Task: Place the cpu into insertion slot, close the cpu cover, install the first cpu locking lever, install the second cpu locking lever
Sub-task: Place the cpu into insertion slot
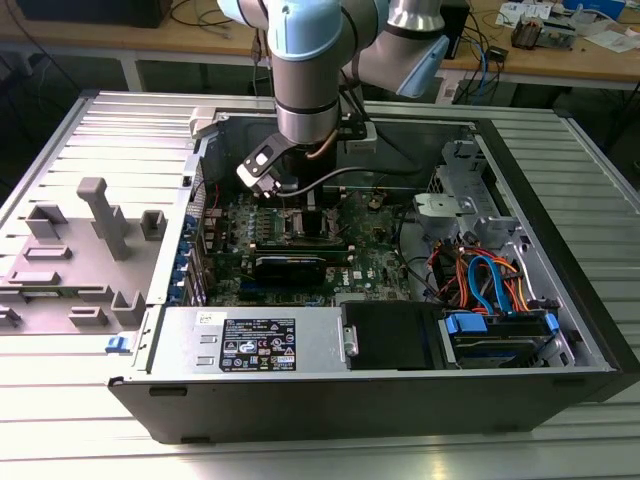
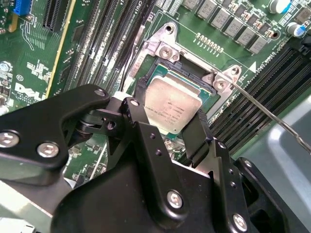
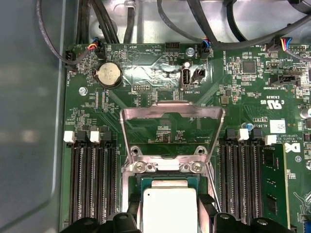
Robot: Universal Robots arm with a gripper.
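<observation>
- Gripping the cpu (image 2: 171, 104) by two opposite edges, the gripper (image 2: 170, 116) has its black fingers (image 2: 195, 133) clamped on it.
- Squarely over the insertion slot (image 2: 191, 74) sits the cpu; whether it is fully seated cannot be told.
- Beyond the insertion slot's hinge side, the cpu cover (image 3: 171, 111) stands swung open, green motherboard (image 3: 146, 82) showing through its window.
- From one corner of the insertion slot a thin metal locking lever (image 2: 265, 110) angles away.
- Above the insertion slot, the arm (image 1: 305, 60) reaches down into the open computer case (image 1: 560, 250).
</observation>
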